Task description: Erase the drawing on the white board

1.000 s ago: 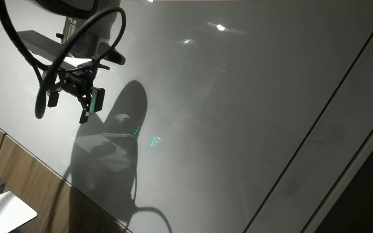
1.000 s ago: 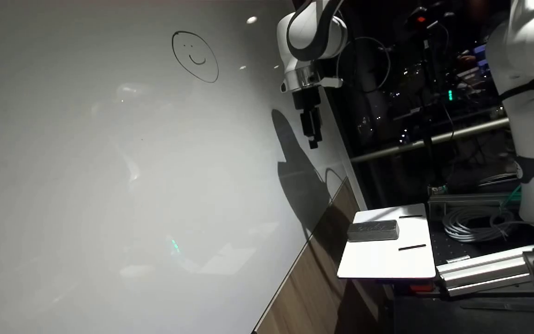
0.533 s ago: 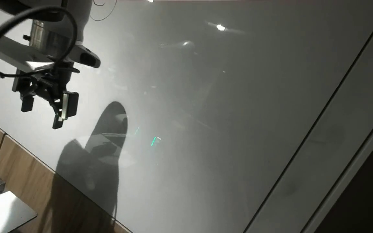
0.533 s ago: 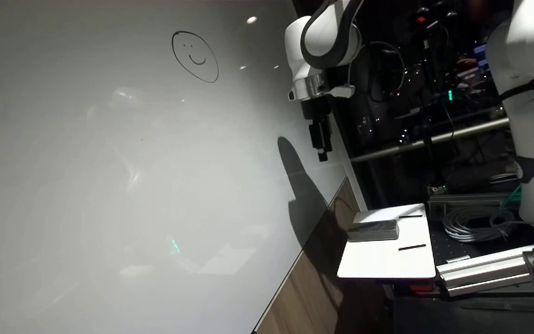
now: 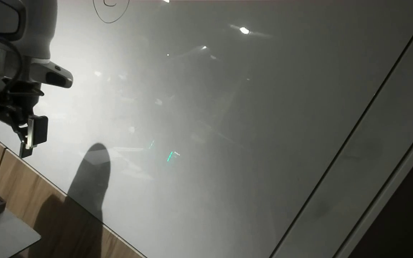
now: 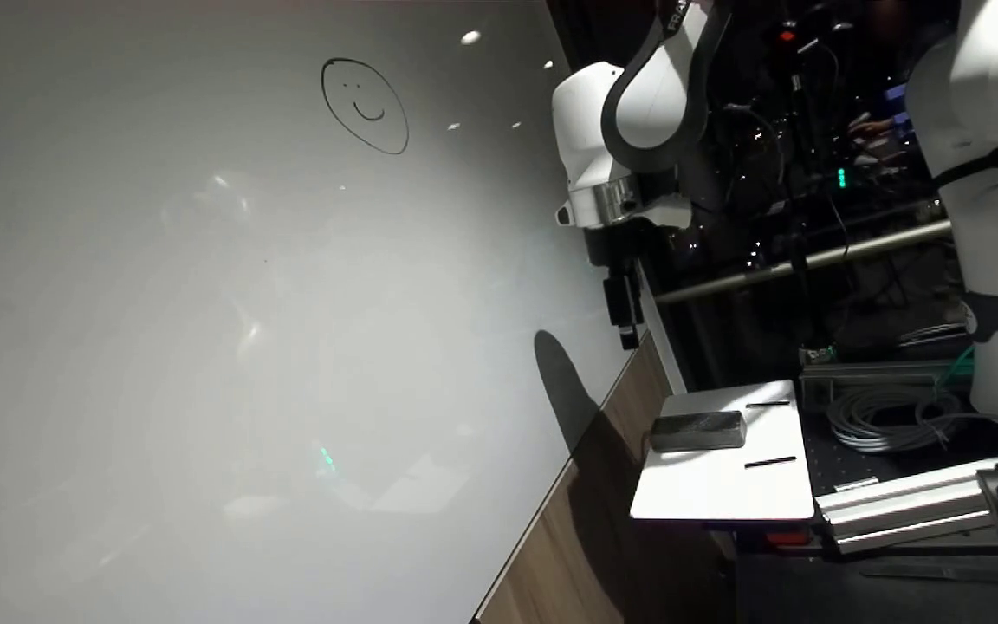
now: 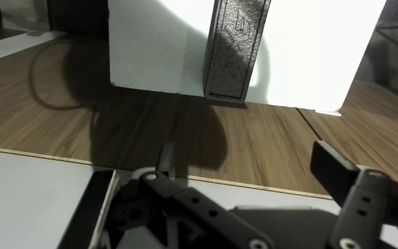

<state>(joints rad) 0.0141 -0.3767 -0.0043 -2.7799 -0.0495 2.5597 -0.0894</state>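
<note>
My claw hangs spread, empty, short of the eraser on the tray; I should straddle its long sides squarely. The whiteboard, smiley unerased, stands near the tray.

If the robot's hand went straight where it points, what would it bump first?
Probably the block on the shelf below the open hand. Depth is unclear, though, so it might bump the shelf's edge instead.
</note>
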